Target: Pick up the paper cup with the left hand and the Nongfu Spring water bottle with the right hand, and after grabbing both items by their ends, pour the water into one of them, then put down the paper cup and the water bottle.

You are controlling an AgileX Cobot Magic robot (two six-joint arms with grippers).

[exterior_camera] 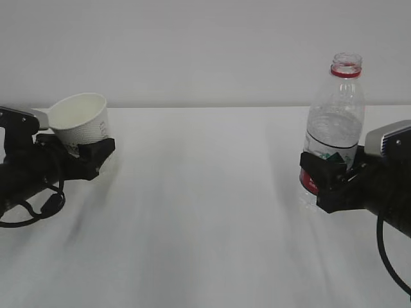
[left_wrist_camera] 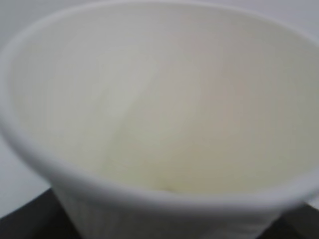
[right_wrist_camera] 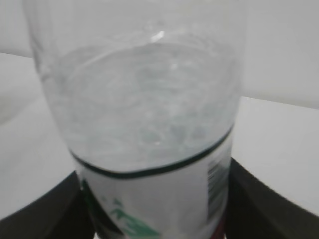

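The white paper cup (exterior_camera: 80, 122) is tilted a little, its mouth up and towards the camera, and my left gripper (exterior_camera: 87, 154) is shut on its lower part. The left wrist view is filled by the cup's inside (left_wrist_camera: 164, 99), which looks dry; a dark finger (left_wrist_camera: 22, 224) shows at the bottom corner. The Nongfu Spring water bottle (exterior_camera: 337, 115) is held up off the table, leaning a little to the right, with no cap on, and my right gripper (exterior_camera: 327, 176) is shut on its labelled part. Clear water (right_wrist_camera: 149, 99) fills the bottle (right_wrist_camera: 149, 189) to above the label, between my black fingers (right_wrist_camera: 45, 214).
The white table (exterior_camera: 205, 212) stretches between the two arms, with a plain pale wall behind it. Cables hang from both arms near the table's left and right edges.
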